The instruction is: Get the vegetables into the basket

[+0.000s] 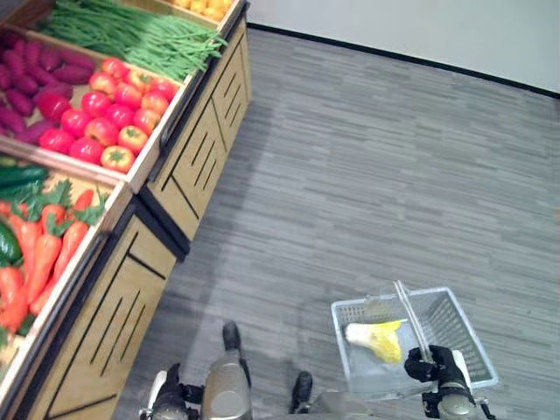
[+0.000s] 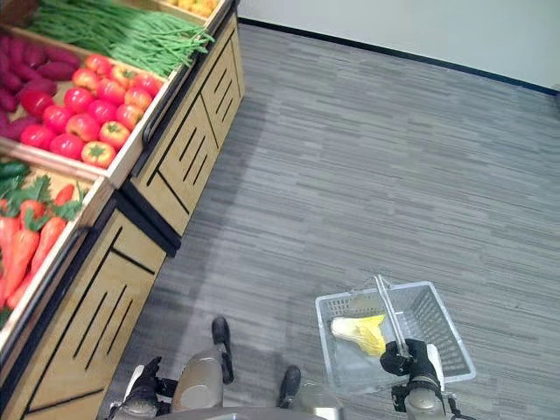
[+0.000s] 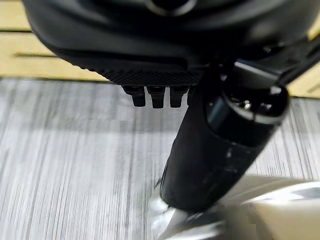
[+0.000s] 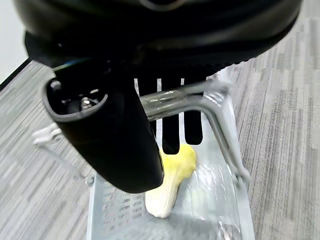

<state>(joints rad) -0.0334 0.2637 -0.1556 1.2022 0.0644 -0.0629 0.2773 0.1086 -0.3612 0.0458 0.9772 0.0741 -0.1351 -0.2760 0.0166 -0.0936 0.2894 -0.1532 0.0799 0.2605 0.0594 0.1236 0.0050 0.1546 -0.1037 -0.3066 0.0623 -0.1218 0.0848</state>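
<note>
Carrying: the right hand (image 1: pixel 435 363), lower right of the left eye view, has its dark fingers curled round the clear plastic bar handle (image 4: pixel 187 97) of the see-through plastic shopping basket (image 1: pixel 464 332), which hangs over the grey plank floor (image 1: pixel 367 157).
Load so far: one pale yellow leafy vegetable with a white stem (image 1: pixel 378 339) lies inside on the basket's bottom, left of the handle.
Left hand: the left hand (image 3: pixel 215 150) hangs low at the bottom left of the left eye view; in its wrist view its fingers look fully spread with nothing between them, though the pose is hard to read.
Produce: the wooden display stand (image 1: pixel 188 153) at the left edge holds orange carrots with green tops (image 1: pixel 39 254), round red tomatoes (image 1: pixel 105 114), dark purple tubers (image 1: pixel 31 74) and long green beans (image 1: pixel 131 35), well apart from the basket.
Risk, swing: the basket hangs from a single grip point, so a quick turn toward the stand would likely set it swaying and could tip the vegetable out.
Risk, collision: the stand's edge juts out, and a swinging basket may strike it.
Risk, reach: the free hand starts low, and a hurried grab may dislodge neighbouring tomatoes.
</note>
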